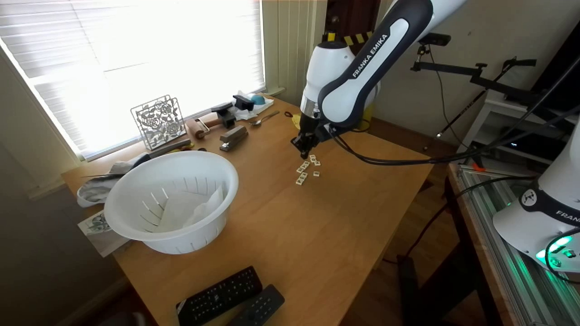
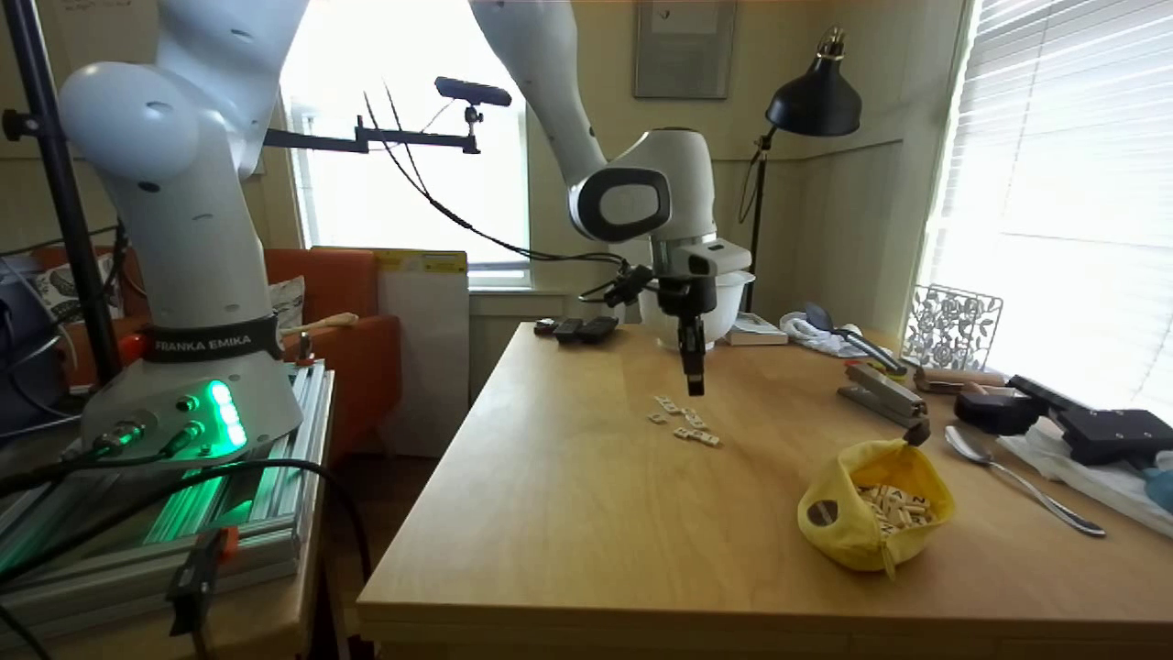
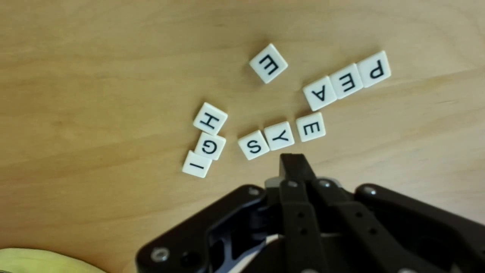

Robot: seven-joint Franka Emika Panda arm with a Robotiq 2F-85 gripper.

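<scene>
My gripper [image 3: 292,161] is shut with nothing visible between its fingers, pointing down above the wooden table. It hovers close to white letter tiles, apart from them as far as I can tell. Nearest in the wrist view are a Y tile [image 3: 279,135], an S tile [image 3: 254,145] and an E tile [image 3: 310,126] in a loose row. To the left, H [image 3: 210,118], G [image 3: 210,146] and I [image 3: 196,164] tiles touch one another. At upper right the P [image 3: 374,69], E [image 3: 346,81] and A [image 3: 320,93] tiles line up. Another E tile [image 3: 268,63] lies alone.
A yellow pouch [image 2: 875,513] full of tiles stands open near a spoon [image 2: 1026,477]. A white bowl [image 1: 172,199] holds paper. Black remotes [image 1: 219,296] lie by the table's edge. A stapler [image 1: 233,138] and a metal rose-pattern holder [image 1: 158,121] stand toward the window.
</scene>
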